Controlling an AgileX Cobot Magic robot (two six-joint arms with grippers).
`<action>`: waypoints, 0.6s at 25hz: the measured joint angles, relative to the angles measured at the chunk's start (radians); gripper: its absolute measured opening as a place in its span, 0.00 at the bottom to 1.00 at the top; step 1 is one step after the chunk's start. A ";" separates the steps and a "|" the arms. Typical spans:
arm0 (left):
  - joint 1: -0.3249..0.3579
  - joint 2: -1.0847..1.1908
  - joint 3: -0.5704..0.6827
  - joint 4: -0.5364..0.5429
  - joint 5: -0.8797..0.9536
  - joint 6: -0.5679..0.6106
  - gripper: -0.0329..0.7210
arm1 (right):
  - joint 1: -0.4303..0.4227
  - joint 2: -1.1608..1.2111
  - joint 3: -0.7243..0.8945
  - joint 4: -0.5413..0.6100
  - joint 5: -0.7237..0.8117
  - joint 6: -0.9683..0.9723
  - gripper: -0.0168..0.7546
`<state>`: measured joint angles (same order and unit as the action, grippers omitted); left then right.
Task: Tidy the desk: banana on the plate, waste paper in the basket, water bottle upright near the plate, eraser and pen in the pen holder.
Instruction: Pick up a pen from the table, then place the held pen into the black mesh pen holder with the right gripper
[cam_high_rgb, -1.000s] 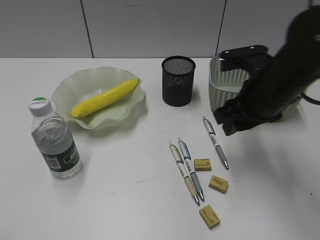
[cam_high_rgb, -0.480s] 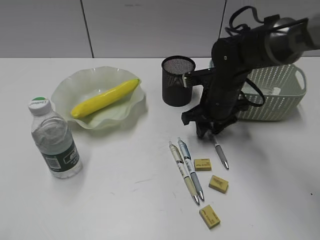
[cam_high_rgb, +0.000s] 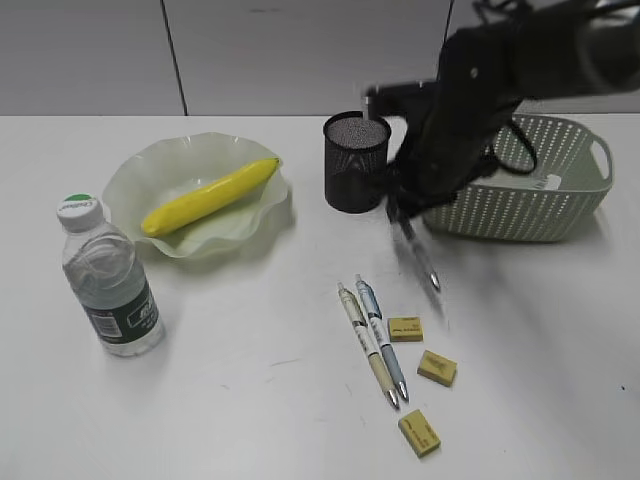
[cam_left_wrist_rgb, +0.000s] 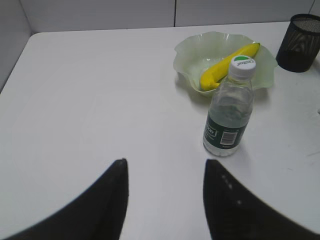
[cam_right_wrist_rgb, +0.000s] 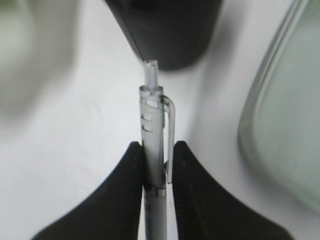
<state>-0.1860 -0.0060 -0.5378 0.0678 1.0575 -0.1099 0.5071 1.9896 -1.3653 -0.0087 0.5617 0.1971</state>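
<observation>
My right gripper (cam_right_wrist_rgb: 156, 150) is shut on a pen (cam_right_wrist_rgb: 152, 135) and holds it off the desk (cam_high_rgb: 250, 400), just right of the black mesh pen holder (cam_high_rgb: 356, 160); the pen (cam_high_rgb: 415, 255) hangs blurred below the gripper (cam_high_rgb: 402, 215). Two more pens (cam_high_rgb: 372, 340) and three erasers (cam_high_rgb: 405, 328) lie on the desk in front. The banana (cam_high_rgb: 212, 195) lies on the pale-green plate (cam_high_rgb: 130, 170). The water bottle (cam_high_rgb: 108, 280) stands upright left of the plate. My left gripper (cam_left_wrist_rgb: 165, 167) is open and empty over bare desk. The waste paper is partly visible in the sage-green basket.
The sage-green basket (cam_high_rgb: 540, 210) stands at the back right, behind my right arm. In the left wrist view the bottle (cam_left_wrist_rgb: 229, 117), plate (cam_left_wrist_rgb: 187, 55) and pen holder (cam_left_wrist_rgb: 300, 35) lie ahead to the right.
My right gripper came down onto the rightmost pen, shut on it and lifted it up toward the pen holder. The other pens and erasers stayed put.
</observation>
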 joint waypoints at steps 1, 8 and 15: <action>0.000 0.000 0.000 0.000 0.000 0.001 0.53 | 0.006 -0.061 0.020 -0.008 -0.088 0.000 0.21; 0.000 0.000 0.000 0.000 0.000 0.001 0.52 | -0.038 -0.238 0.119 -0.214 -0.860 -0.002 0.21; 0.000 0.000 0.000 0.000 0.000 0.001 0.49 | -0.081 0.064 0.129 -0.158 -1.294 -0.002 0.23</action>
<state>-0.1860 -0.0060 -0.5378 0.0678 1.0575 -0.1092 0.4259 2.0539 -1.2366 -0.1666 -0.7319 0.1953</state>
